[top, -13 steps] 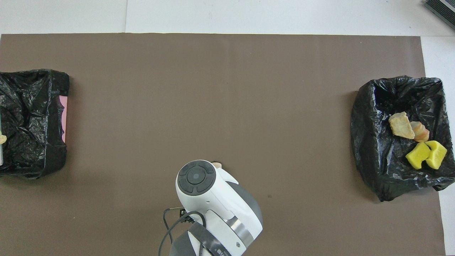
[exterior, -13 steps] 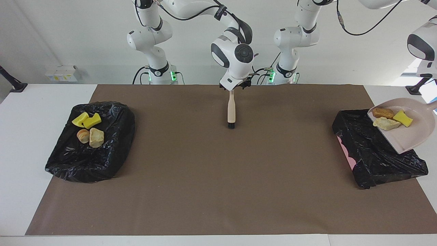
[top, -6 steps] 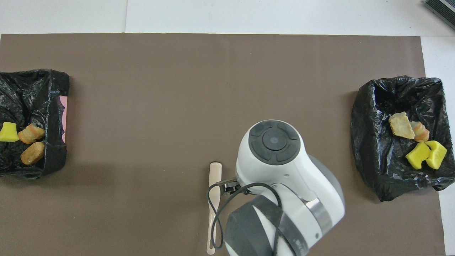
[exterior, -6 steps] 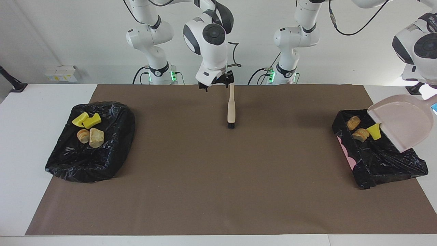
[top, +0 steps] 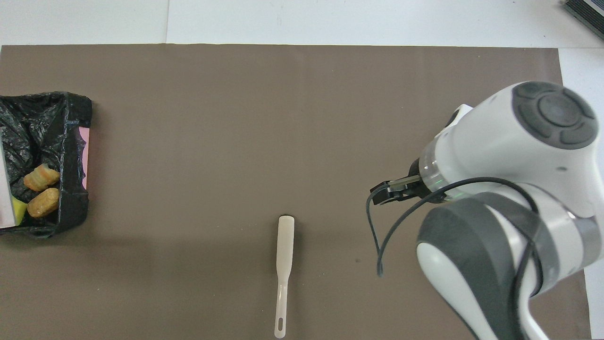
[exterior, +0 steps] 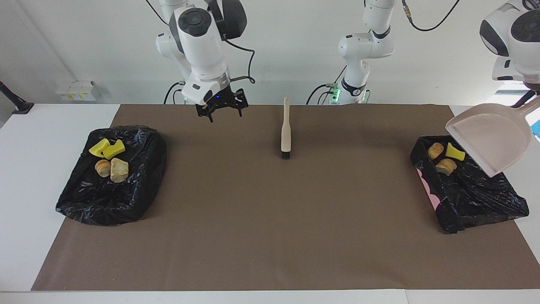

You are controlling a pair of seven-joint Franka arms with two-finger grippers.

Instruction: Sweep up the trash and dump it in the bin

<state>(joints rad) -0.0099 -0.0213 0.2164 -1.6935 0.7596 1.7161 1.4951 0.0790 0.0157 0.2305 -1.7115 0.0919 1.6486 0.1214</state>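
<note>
The beige dustpan (exterior: pixel 489 139) hangs tilted and empty over the black-bagged bin (exterior: pixel 472 202) at the left arm's end of the table. Its handle runs off the view's edge under the left arm's wrist, where my left gripper is hidden. Three trash pieces lie in that bin: two brown lumps (exterior: pixel 436 150) (exterior: pixel 446 166) and a yellow chunk (exterior: pixel 454 152). The overhead view shows the brown lumps (top: pixel 41 177) too. My right gripper (exterior: pixel 219 113) hangs open and empty over the mat, between the brush (exterior: pixel 286 128) and the other bin (exterior: pixel 105 202).
The bin at the right arm's end holds yellow chunks (exterior: pixel 107 148) and pale lumps (exterior: pixel 119 169). The brush (top: pixel 284 264) lies flat on the brown mat (exterior: pixel 270 219), handle toward the robots. In the overhead view the right arm covers that bin.
The three pieces slid off the dustpan into the bin, and the pan tipped up and rose. The right gripper left the brush handle and swung toward the right arm's end.
</note>
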